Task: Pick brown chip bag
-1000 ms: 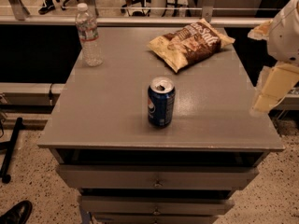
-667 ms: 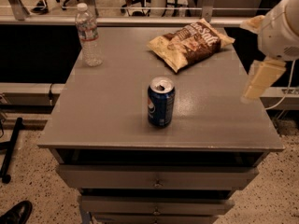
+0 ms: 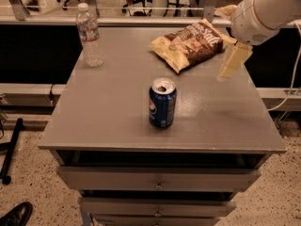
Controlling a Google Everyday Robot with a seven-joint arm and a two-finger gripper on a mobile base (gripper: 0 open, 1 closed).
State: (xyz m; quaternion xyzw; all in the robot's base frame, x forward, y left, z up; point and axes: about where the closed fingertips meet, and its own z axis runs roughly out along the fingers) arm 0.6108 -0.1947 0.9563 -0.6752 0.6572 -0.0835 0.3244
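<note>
- The brown chip bag (image 3: 190, 44) carries white script on its dark brown panel. You can read "Salt" near its upper right end. The smaller print is too fine to make out.
- The soda can (image 3: 162, 103) is blue with a round red, white and blue emblem on its side that looks like the Pepsi mark. You cannot read any words on it. Its top is opened.
- The water bottle (image 3: 89, 34) has a white cap and a pale band around its middle. Nothing on the band is legible.
- You will find the bag lying flat on the back right part of the grey table (image 3: 108, 121). It is slanted, with its pale yellow end toward the can and its other end toward the far right corner.
- The gripper (image 3: 233, 62) hangs from the white arm (image 3: 263, 11) at the upper right. It is tilted down and to the left over the table's right side.
- The bag sits just to the left of the gripper, with its right end nearest. The gripper holds nothing.
- You cannot tell from this view whether the gripper is apart or together.
- The can stands upright near the middle of the top, well apart from the bag. The bottle stands upright at the back left.
- Below the top, the drawers (image 3: 157, 178) sit slightly pulled out.
</note>
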